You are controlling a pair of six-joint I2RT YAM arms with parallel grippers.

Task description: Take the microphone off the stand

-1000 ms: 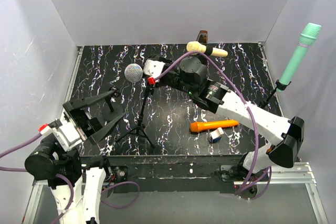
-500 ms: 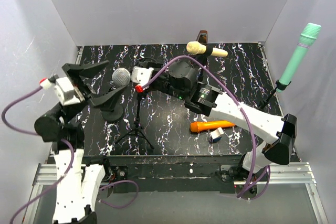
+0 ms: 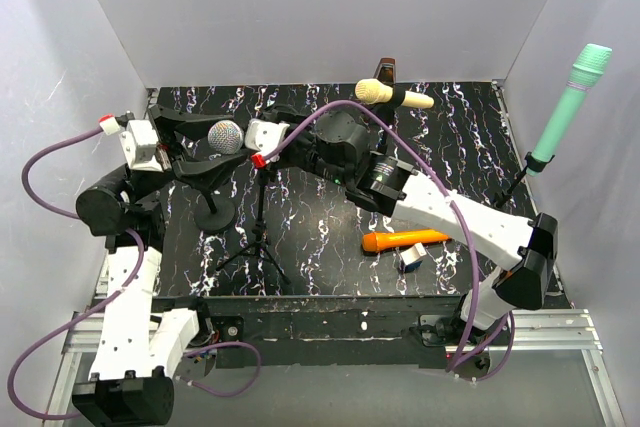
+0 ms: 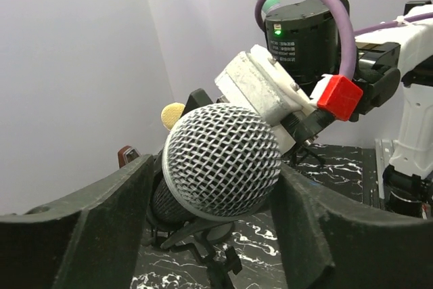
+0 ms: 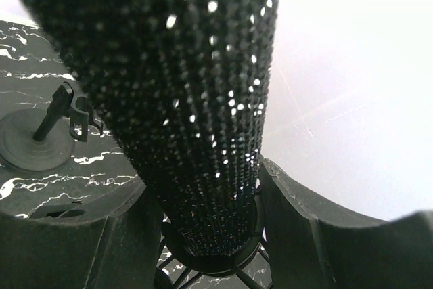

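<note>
Top view: the microphone, with a silver mesh head and a black glittering body, sits at the head of the tripod stand, at about 10 o'clock from the middle of the black marbled tabletop. Its head points toward 9 o'clock and the body stands steeply, head end up. The right claw reaches in from 3 o'clock and is clamped on the microphone body; its wrist view shows the body filling the gap, with a finger against each flank. Below the fingers a dark ring wraps the lower end of the body, with tripod legs under it, so the microphone reads as not yet off the stand. The left claw comes in from 9 o'clock and straddles the mesh head, jaws partly apart, one finger on each side of the ball. I cannot tell whether either finger presses on the mesh or only stands beside it. Elsewhere on the tabletop: a round-base stand at 8 o'clock, near the tripod feet. An orange microphone lies flat at 4 o'clock, with a small blue-and-white box just beside it at its 6 o'clock. A cream microphone is held up at the back edge at 1 o'clock, and a green microphone is tilted on its own mount at 3 o'clock by the right wall
</note>
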